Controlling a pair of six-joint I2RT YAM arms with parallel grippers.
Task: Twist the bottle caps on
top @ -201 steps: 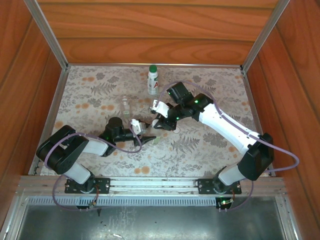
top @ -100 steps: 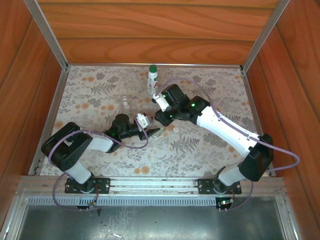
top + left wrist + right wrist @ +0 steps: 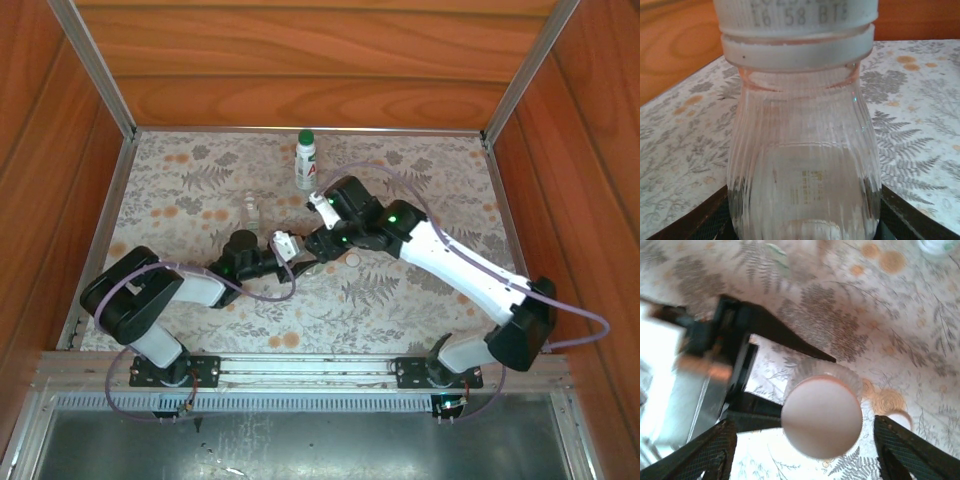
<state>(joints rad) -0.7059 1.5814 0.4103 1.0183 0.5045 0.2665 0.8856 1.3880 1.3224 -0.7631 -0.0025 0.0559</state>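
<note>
Short bottle (image 3: pixel 800 180): clear, ribbed, upright near the middle of the table (image 3: pixel 180 190), between my two arms. White cap (image 3: pixel 821 417) sits on its neck, with printed digits around its side in the left wrist view; I cannot tell how far it is threaded on. My left gripper (image 3: pixel 802 222) is clamped on the bottle's body from the left, one dark finger on each side of the glass, below the cap's ring. My right gripper (image 3: pixel 804 440) hangs above the cap, pointing down. Its jaws stand apart, one on each side of the cap, with patterned cloth visible in both gaps, so there is no contact with the cap. Loose cap (image 3: pixel 352 258): white, lying flat on the cloth just right of the short bottle, partly behind my right-hand finger in the right wrist view. White bottle (image 3: pixel 306 165): upright near the far edge of the table, green cap (image 3: pixel 306 136) on top, well apart from both grippers. Tall bottle (image 3: pixel 250 207): clear, upright, left of the white bottle and beyond my left gripper; its top is too faint to read. Table surface: pale cloth with fern and orange flower print, wood walls around it.
</note>
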